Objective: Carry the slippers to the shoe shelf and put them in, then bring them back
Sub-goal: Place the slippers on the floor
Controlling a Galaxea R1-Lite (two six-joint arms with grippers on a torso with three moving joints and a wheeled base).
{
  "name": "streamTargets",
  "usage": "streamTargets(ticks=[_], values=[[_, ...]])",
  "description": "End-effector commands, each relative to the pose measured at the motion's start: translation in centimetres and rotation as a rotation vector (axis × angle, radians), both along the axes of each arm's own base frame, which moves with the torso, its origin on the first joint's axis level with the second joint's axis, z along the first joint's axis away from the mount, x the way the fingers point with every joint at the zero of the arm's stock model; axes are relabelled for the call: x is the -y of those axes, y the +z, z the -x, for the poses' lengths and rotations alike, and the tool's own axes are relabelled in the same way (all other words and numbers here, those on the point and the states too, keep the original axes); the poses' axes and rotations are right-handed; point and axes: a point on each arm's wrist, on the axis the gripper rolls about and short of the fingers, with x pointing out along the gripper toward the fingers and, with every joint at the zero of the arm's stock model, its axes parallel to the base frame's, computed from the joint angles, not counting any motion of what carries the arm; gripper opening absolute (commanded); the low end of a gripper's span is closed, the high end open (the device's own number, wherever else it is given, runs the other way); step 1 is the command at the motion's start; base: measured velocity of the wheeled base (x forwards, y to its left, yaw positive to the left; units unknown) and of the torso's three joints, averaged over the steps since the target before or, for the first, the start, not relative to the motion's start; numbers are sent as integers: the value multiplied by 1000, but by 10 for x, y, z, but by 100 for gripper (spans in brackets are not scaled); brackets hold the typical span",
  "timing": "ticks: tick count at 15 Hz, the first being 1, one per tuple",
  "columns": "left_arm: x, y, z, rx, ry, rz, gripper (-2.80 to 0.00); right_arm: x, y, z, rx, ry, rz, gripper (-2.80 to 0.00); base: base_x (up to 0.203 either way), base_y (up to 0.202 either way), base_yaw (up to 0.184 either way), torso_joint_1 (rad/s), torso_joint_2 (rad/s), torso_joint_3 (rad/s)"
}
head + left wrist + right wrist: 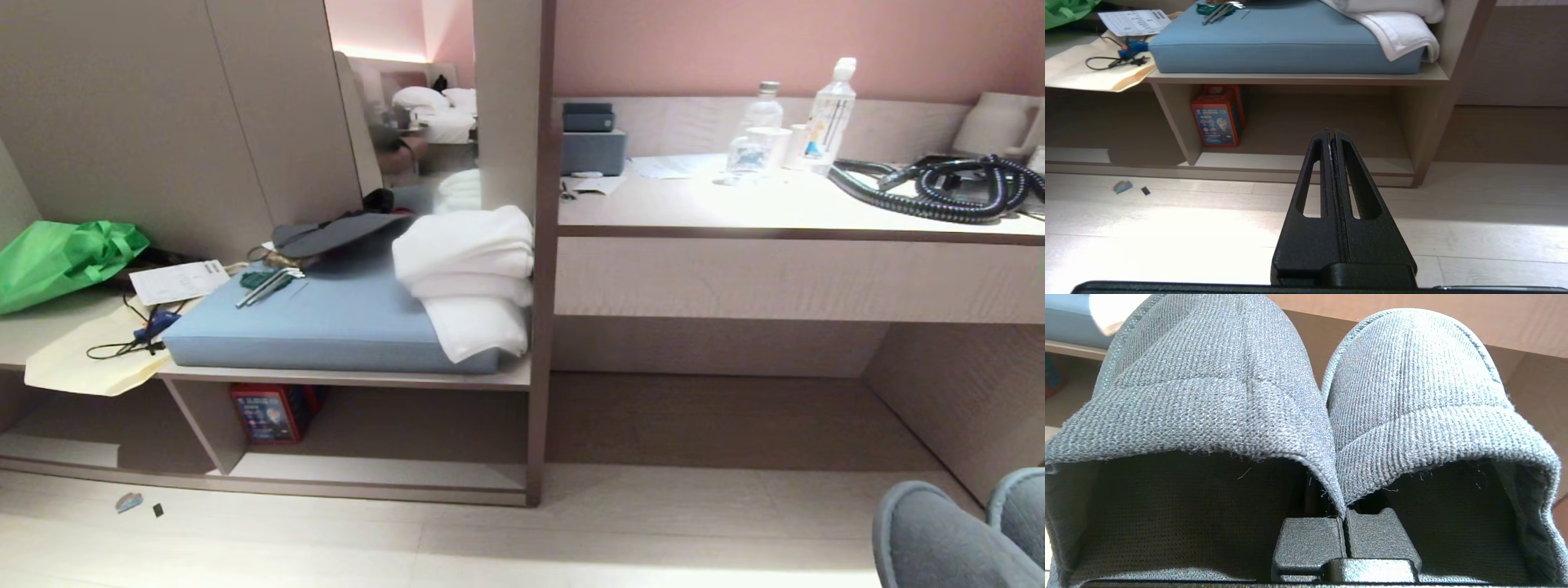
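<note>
Right wrist view: right end effector point(1345, 522) pinches the slippers point(1306, 396) by their adjoining inner edges, off the floor; left end effector point(1331, 134) pressed together, facing the shoe shelf point(1298, 163).

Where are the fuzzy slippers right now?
The slippers are side by side in the right gripper, pinched where their inner edges meet. In the head view they peek in at the bottom right, over the floor, right of the shoe shelf.

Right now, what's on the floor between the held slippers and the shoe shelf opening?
Bare pale floorboards, head view. The slippers, pinched together in the right gripper, sit off to the right of the shoe shelf. Only two small scraps lie further left, outside that stretch.
</note>
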Motion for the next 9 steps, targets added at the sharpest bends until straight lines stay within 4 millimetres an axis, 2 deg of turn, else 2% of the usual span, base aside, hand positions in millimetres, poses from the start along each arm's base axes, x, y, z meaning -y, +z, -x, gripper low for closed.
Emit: streamTargets(ticks=[1,9], values=[[0,0,0,-1,0,0,-280,0,0,0,-1,0,1,-280,0,-193,3,2,-2,6],[0,0,0,-1,0,0,-280,0,0,0,-1,0,1,-280,0,-195,4,3,3,0]])
